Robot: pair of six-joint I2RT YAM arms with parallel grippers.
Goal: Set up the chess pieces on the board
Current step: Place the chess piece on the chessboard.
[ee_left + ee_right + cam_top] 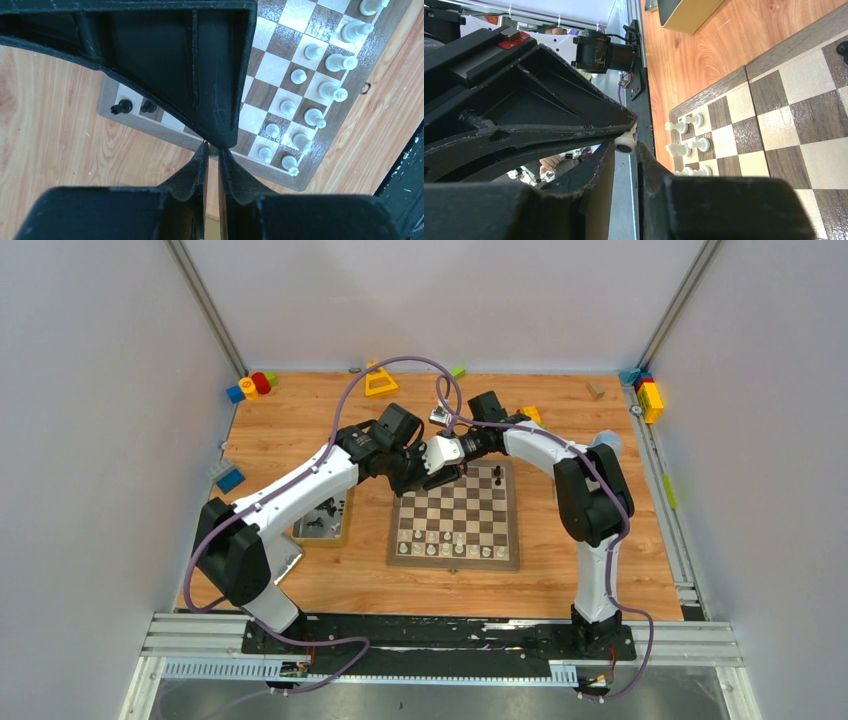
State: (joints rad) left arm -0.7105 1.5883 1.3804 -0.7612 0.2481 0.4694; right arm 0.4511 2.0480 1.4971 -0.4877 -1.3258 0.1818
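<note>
Top view: both arms meet over the far-left corner of the board (476, 502). From above their fingertips overlap and cannot be told apart.

Right wrist view: the right gripper (626, 151) is closed on one white piece (626, 143), held at the very fingertips. Only the piece's round dark base and a sliver of white body show. A black finger of the other arm lies across this view and ends right at the piece; whether it touches is unclear.

Left wrist view: the left gripper (213, 150) has its fingers nearly together, with only a thin slit between them. The tips end under the right gripper's finger, so whether they pinch anything cannot be told.

The board lies flat on the bench (600, 570). White pieces (447, 537) stand in two rows on the board's near side, and both wrist views cut these rows off. Two black pieces (121, 106) stand on the board's two far rows, one in front of the other, toward its right. A tray (335, 532) left of the board holds more dark pieces, too small to sort.
</note>
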